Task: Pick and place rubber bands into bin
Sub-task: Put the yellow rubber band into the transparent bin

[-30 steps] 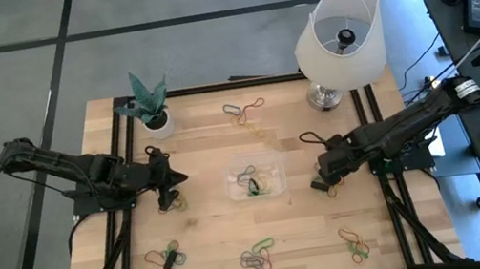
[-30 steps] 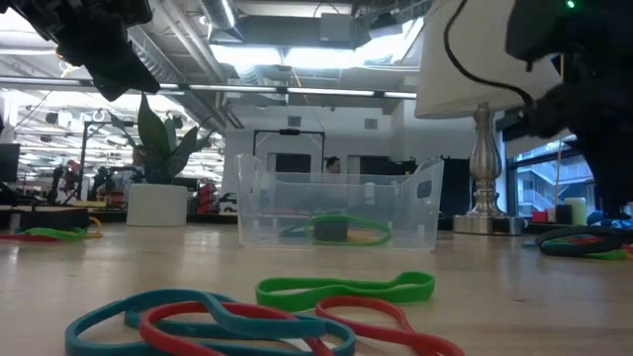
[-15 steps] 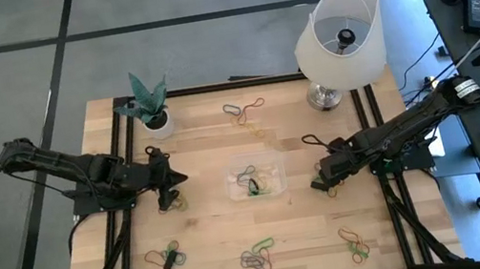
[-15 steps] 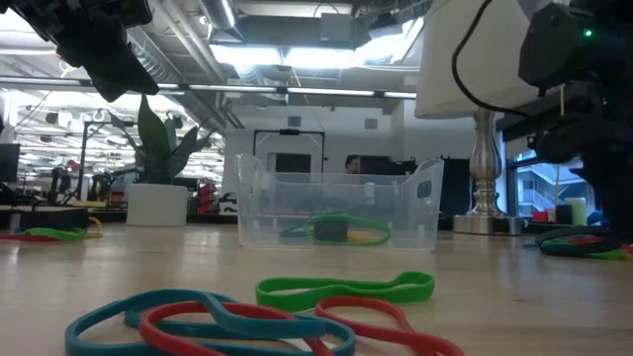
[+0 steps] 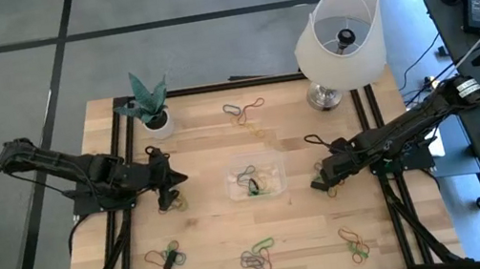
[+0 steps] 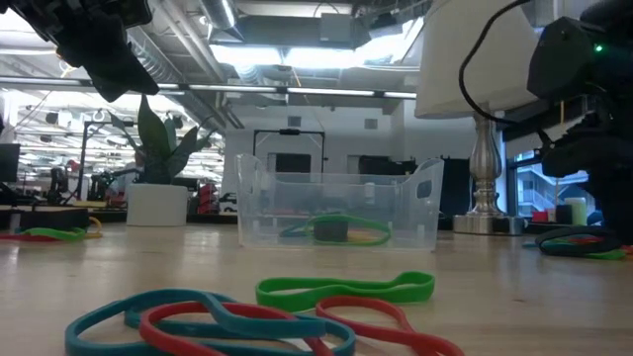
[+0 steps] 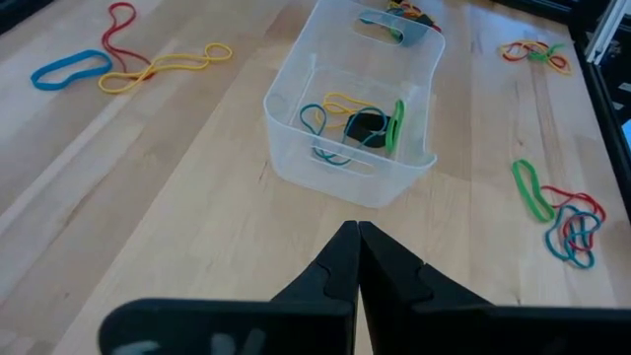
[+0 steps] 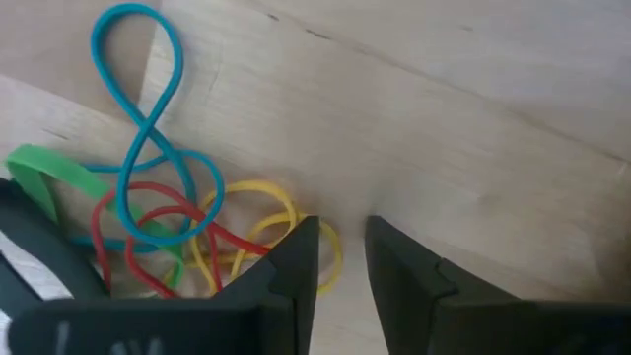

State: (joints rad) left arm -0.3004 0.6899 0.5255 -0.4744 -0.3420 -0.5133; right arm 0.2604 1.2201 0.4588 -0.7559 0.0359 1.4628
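The clear bin stands mid-table with a few green, yellow, blue and black rubber bands lying on its floor. My right gripper is open by a narrow gap. It sits low over the table just right of the bin, at the edge of a cluster of blue, red, green and yellow bands. My left gripper is shut and hovers left of the bin, above the table. My right gripper comes down from above with one fingertip over the rim of the yellow band's loop. I cannot tell whether it touches the band, which lies flat on the table.
More band clusters lie at the far side, beneath the left gripper, and along the near edge. A potted plant and a lamp stand on the far corners.
My right gripper has come down toward the band cluster right of the bin and shifted slightly toward the near edge. The left arm, the bin and the bands have kept still.
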